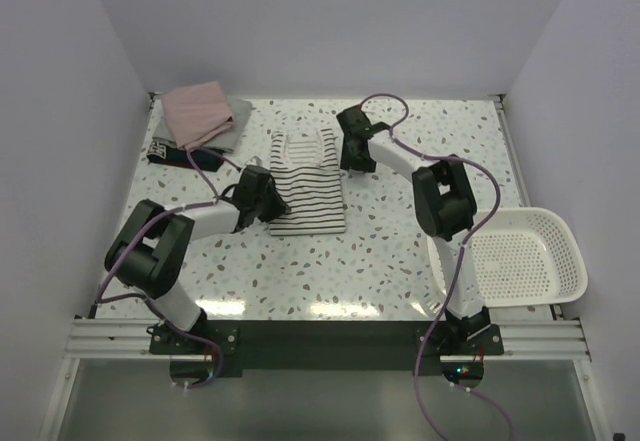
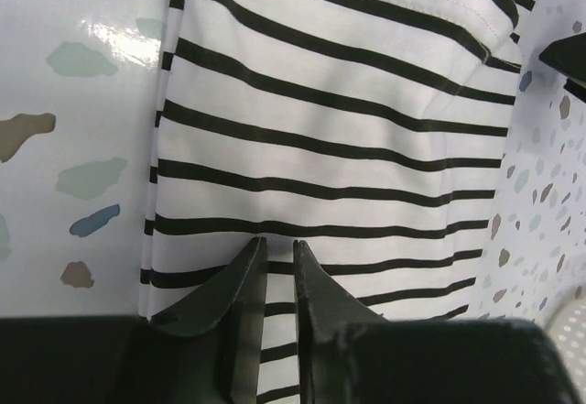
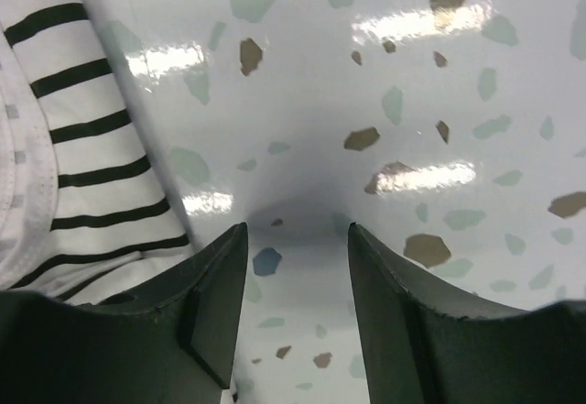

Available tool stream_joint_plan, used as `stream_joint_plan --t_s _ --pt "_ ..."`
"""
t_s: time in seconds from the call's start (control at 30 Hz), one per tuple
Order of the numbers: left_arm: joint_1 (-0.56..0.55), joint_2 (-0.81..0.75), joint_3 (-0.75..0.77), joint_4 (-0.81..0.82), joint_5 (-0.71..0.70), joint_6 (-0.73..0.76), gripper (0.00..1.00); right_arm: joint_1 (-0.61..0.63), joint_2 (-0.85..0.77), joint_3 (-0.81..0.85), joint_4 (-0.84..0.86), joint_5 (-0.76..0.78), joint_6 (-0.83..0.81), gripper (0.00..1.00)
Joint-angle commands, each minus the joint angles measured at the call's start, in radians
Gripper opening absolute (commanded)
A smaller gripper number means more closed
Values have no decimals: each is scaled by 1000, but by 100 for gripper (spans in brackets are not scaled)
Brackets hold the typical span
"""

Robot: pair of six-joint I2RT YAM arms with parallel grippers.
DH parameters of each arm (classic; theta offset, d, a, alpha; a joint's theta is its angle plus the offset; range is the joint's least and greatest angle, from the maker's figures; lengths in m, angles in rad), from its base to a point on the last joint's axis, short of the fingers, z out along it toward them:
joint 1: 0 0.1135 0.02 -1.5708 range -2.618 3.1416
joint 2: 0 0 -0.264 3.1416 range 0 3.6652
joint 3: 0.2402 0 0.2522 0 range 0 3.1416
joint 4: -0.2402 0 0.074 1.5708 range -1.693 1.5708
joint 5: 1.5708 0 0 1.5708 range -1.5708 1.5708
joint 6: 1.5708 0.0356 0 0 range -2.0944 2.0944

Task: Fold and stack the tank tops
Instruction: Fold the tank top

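Note:
The white tank top with thin black stripes (image 1: 307, 186) lies partly folded in the middle of the table. My left gripper (image 1: 268, 197) sits at its left edge. In the left wrist view the jaws (image 2: 279, 241) are almost closed with a thin gap, and the flat striped cloth (image 2: 348, 129) lies under them, not bunched between them. My right gripper (image 1: 350, 157) is by the top's right shoulder. It (image 3: 298, 230) is open and empty over bare table, with the striped cloth (image 3: 92, 166) to its left. The dusty pink top (image 1: 197, 111) lies folded on the grey-green top (image 1: 236, 129) at the back left. The dark navy top (image 1: 168, 152) lies in front of them.
A white plastic slotted basket (image 1: 520, 256) stands at the right edge of the speckled table (image 1: 380, 251). White walls close in the back and both sides. The right arm's cable arcs over the table's right part.

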Motion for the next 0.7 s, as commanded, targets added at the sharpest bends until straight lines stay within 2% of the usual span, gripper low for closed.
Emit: stream_joint_plan --t_s 0.0,0.07,0.13,0.23,0.27,0.33,0.4,0.5,0.67 --pt "12 -69 -34 -31 15 110 24 -1 -148 -33 8 -7 -33 54" --pt "13 -111 -29 -40 17 127 29 0 -229 -65 -23 -12 -19 56" --pt "12 -189 -32 -74 8 133 34 8 -317 -241 53 -79 1 56" --pt "1 -308 -64 -234 -67 104 41 64 -534 -538 153 -119 70 56" --pt "-2 -332 -80 -264 -92 78 48 80 -567 -594 175 -137 87 56" --pt "-2 -381 -129 -290 -83 49 51 110 -641 -710 225 -159 127 55" --pt "-2 -462 -228 -261 -66 17 56 138 -717 -843 288 -174 187 56" --pt "-1 -522 -329 -176 -28 10 62 160 -753 -942 369 -223 245 56" --pt "6 -485 -362 -51 53 26 63 172 -733 -962 419 -252 279 58"
